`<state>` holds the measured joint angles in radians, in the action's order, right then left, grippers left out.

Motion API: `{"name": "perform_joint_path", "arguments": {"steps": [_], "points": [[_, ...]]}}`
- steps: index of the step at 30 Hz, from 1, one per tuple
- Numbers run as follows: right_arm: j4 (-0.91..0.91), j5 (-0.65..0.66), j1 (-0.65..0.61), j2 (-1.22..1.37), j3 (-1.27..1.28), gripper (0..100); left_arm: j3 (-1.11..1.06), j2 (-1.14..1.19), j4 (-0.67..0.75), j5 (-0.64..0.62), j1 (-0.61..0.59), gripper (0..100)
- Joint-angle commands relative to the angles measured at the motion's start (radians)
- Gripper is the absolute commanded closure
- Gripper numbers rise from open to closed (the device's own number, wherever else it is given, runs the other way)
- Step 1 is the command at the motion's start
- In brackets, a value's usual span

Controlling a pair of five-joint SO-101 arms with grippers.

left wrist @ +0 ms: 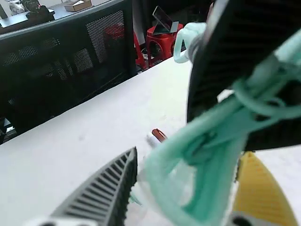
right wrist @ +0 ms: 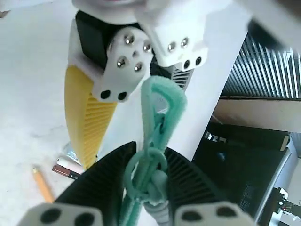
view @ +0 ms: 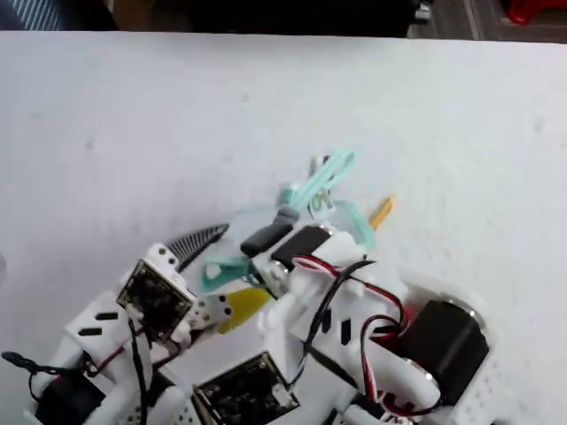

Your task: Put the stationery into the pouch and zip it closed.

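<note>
The right gripper (right wrist: 149, 157) is clenched on the pouch's teal strap (right wrist: 162, 101), over the near middle of the table (view: 106, 133). The left gripper (left wrist: 190, 157) stands released, one finger at each side of this strap. The pouch (view: 312, 197) lies just beyond them. I judge the task is at an early stage: a pencil (view: 381, 212) lies outside, at its right. The right wrist view adds a detail: a dark red pen (right wrist: 66, 170) lies beside the pencil.

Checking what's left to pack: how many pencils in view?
1: the pencil lies on the table beside the pouch. More may be hidden under the arms or inside the pouch.
</note>
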<state>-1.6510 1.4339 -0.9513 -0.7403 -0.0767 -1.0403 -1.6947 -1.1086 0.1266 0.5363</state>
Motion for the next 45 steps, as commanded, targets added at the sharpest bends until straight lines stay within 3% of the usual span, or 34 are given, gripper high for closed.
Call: {"name": "perform_joint_path", "arguments": {"steps": [1, 5, 11, 18, 21, 25, 31, 33, 38, 45], "points": [[0.030, 0.014, -0.015, -0.068, -0.011, 98.2, 0.034, 0.008, 0.032, -0.023, 0.058, 71], [0.067, -0.061, -0.105, -0.133, -0.011, 98.2, 0.064, -0.033, 0.032, -0.025, 0.061, 75], [0.160, -0.161, -0.110, -0.131, -0.005, 98.3, 0.069, -0.147, 0.018, -0.017, 0.189, 82], [0.182, -0.218, -0.108, -0.131, 0.031, 98.3, 0.066, -0.136, 0.018, -0.018, 0.205, 94], [0.183, -0.216, -0.110, -0.131, 0.068, 98.3, 0.061, -0.136, 0.021, -0.023, 0.205, 90], [0.186, -0.193, -0.111, -0.130, 0.094, 98.3, 0.066, -0.136, -0.029, -0.038, 0.199, 76], [0.220, -0.207, -0.108, -0.087, 0.106, 98.3, 0.069, -0.136, -0.038, -0.068, 0.202, 76], [0.225, -0.215, -0.108, -0.061, 0.103, 98.3, 0.069, -0.136, -0.038, -0.068, 0.202, 79], [0.302, -0.267, -0.062, -0.041, 0.103, 98.3, 0.061, -0.136, -0.055, -0.066, 0.199, 99], [0.340, -0.382, 0.012, -0.038, 0.110, 98.0, 0.061, -0.136, -0.089, -0.066, 0.160, 98]]}}
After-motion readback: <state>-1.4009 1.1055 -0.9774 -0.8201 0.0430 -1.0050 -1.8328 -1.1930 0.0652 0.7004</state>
